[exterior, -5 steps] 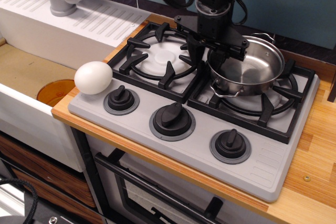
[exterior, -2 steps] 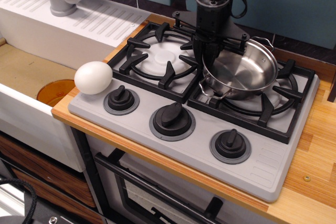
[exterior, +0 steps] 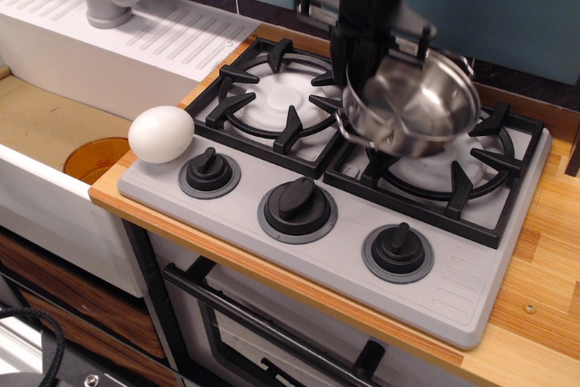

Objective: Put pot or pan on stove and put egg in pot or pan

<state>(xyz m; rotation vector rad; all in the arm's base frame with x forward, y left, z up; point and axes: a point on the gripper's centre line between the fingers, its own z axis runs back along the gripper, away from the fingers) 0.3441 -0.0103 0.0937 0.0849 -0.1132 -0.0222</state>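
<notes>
Black and blurred, the gripper comes down from the upper middle of the frame, clamped on the near-left rim of the pot. I see the pot tilted and lifted clear of the grate over the right-hand burner of the stove, so it looks held, not resting. Out to the left, the egg sits on the stove's front-left corner, well apart from the pot. By my reading, neither step is finished: the pot needs setting flat on a burner, and the egg remains untouched.
</notes>
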